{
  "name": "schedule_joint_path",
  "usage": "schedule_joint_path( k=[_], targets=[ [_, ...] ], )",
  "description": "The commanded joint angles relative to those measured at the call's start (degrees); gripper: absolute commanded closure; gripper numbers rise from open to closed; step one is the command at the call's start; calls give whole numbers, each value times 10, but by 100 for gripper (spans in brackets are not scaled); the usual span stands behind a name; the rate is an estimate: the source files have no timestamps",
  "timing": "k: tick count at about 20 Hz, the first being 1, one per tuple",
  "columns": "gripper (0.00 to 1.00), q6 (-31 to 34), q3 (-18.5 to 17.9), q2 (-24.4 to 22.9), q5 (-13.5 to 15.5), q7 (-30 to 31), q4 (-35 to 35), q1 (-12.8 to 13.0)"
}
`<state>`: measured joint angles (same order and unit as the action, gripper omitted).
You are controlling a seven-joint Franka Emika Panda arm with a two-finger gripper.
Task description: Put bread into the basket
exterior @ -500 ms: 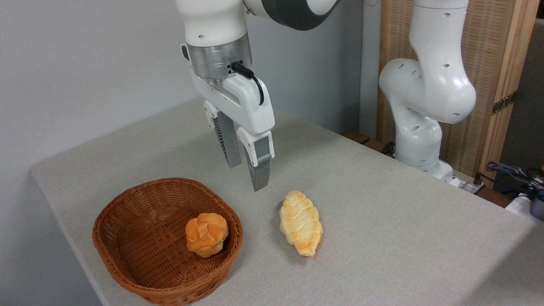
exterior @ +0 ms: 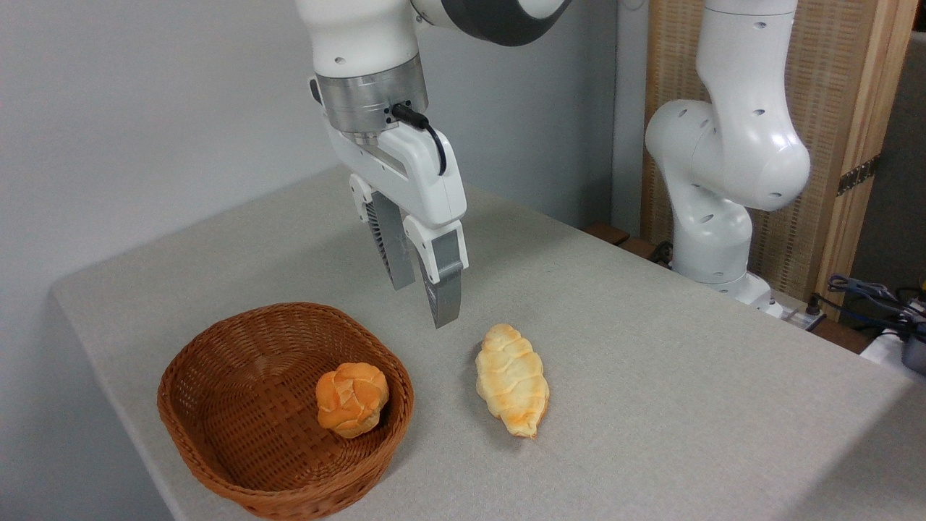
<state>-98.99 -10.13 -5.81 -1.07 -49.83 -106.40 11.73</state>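
The gripper (exterior: 423, 304) sits almost exactly where it did half a second ago. The dark joint at the top edge shows a little less of itself. The gap between the two fingers looks the same as before, fully open, with nothing between them.
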Motion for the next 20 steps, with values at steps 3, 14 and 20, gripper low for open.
schedule_joint_path(
  k=[3, 14, 20],
  targets=[
    [0, 5, 0, 4, -8, 1, 10, 12],
    [0, 11, -6, 0, -10, -38, 10, 10],
    [0, 12, -7, -4, -10, -40, -2, 8]
  ],
)
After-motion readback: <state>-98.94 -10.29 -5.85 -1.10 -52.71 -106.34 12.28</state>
